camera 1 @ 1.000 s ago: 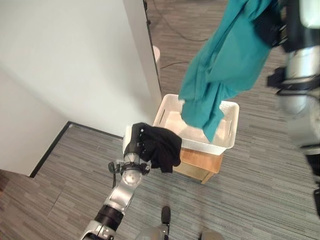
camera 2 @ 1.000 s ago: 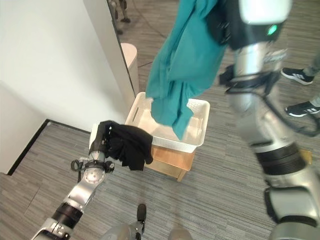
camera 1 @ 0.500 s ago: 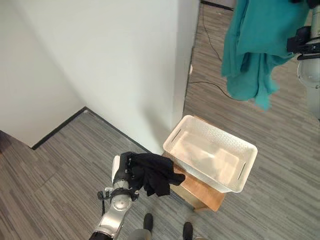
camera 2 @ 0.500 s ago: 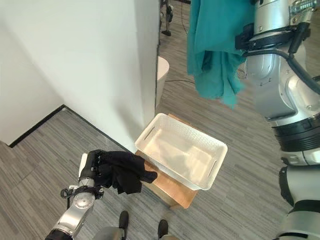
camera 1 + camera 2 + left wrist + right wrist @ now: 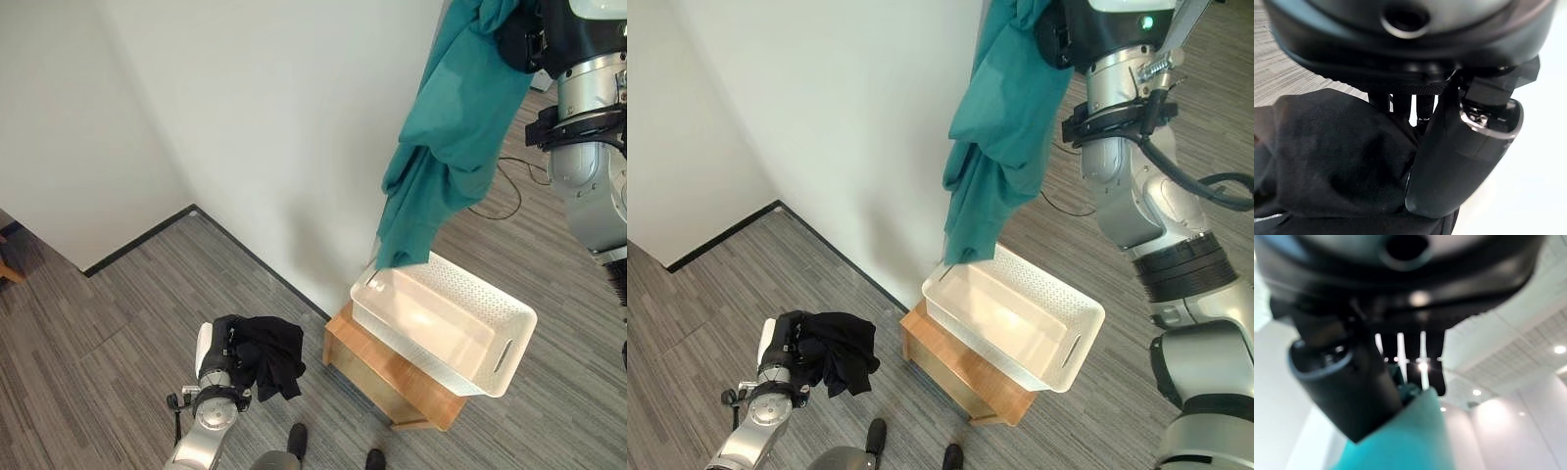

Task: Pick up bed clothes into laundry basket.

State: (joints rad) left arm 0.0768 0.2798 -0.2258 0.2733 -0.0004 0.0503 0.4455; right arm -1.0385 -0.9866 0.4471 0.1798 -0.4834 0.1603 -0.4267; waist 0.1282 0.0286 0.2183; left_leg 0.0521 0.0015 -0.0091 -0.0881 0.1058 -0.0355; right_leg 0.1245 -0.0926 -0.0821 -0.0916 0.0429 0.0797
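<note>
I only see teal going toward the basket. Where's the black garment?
The black garment is low on the robot's left, clutched in the left hand above the floor, left of the wooden stand under the basket.

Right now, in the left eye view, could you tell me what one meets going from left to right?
Left hand → black garment it holds → wooden stand → white basket on the stand → right arm.

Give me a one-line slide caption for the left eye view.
Right hand holds a teal garment high above the white laundry basket; left hand grips a black garment.
</note>
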